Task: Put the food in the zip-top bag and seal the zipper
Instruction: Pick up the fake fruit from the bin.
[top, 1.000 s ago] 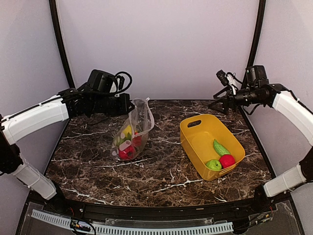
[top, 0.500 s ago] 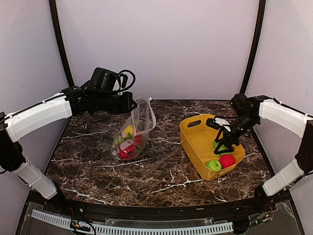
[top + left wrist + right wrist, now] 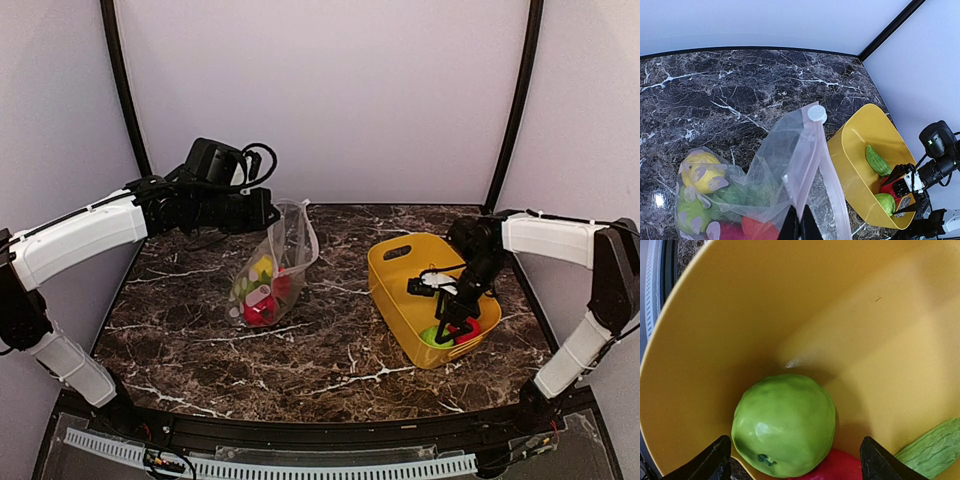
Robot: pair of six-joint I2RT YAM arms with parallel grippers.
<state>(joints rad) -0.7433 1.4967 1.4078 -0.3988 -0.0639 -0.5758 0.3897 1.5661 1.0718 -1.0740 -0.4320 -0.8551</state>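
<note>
Top external: your left gripper (image 3: 268,212) pressed together, pinching mouth edge of zip-top bag (image 3: 272,268); bag bottom resting on table (image 3: 330,350). Mouth gaping, zipper (image 3: 827,165) unsealed. Yellow, green, red food (image 3: 700,172) inside bag. Right wrist: your right gripper (image 3: 797,462) spread wide, straddling green apple (image 3: 785,422) in yellow tub (image 3: 740,315); red piece (image 3: 837,467) touching apple, green ridged piece (image 3: 935,447) alongside.

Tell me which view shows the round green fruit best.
Right wrist: the round green fruit is large and clear between open jaws. The top view shows it small and partly hidden; the left wrist shows it small.
</note>
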